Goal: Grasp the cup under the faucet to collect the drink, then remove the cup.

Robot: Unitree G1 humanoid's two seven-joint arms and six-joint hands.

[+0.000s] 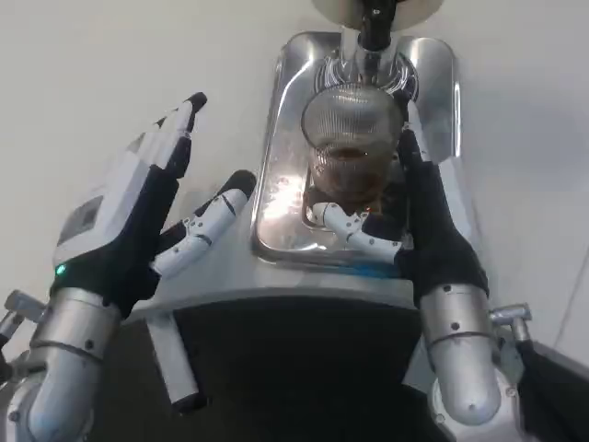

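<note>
Head view, nearest first: the left hand (138, 216) hovers over the white table (110, 55), well to the left of the steel drip tray (285, 138), its fingers spread wide apart and nothing in its palm. Closer to that tray, the right hand (414, 230) reaches in over the tray's right side and stands open around the ribbed glass cup (354, 138), thumb curled across the near side of the cup's base and the other fingers rising along its right wall. The cup stands on the tray's middle, with dark drink in its lower part. At the tray's far end, directly above the cup, sits the faucet (373, 32).
</note>
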